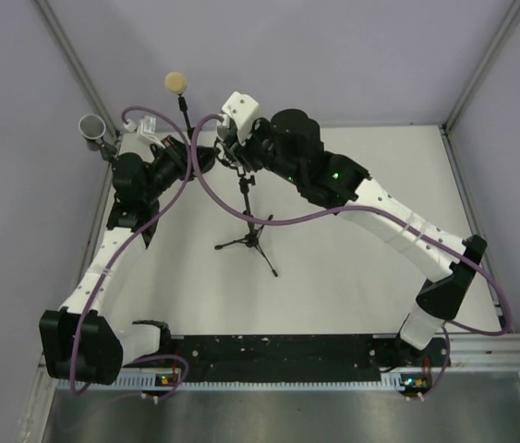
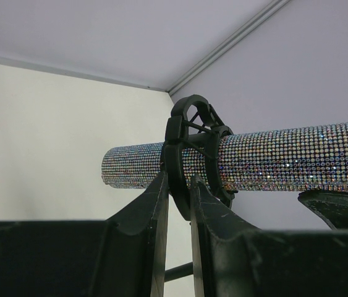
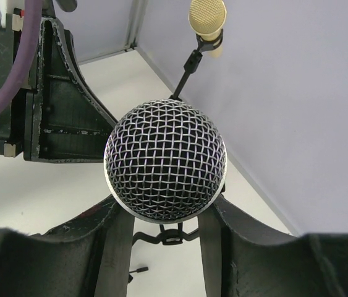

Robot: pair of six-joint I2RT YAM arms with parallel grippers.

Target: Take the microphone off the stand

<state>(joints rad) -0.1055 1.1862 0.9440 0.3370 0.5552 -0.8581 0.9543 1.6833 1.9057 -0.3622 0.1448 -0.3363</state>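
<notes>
left gripper (image 2: 178, 185): i'm clamping both jaws on the clip (image 2: 192, 133) holding the mic (image 2: 272, 158).
right gripper (image 3: 165, 210): i'm squeezing the mic at its wide end, jaws partly apart.

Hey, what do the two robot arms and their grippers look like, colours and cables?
Both arms have white links and chunky black joints. A purple cable runs along the left arm, another along the right arm, which shows small green lights. The fingers are black, wedge-shaped, scuffed.
</notes>
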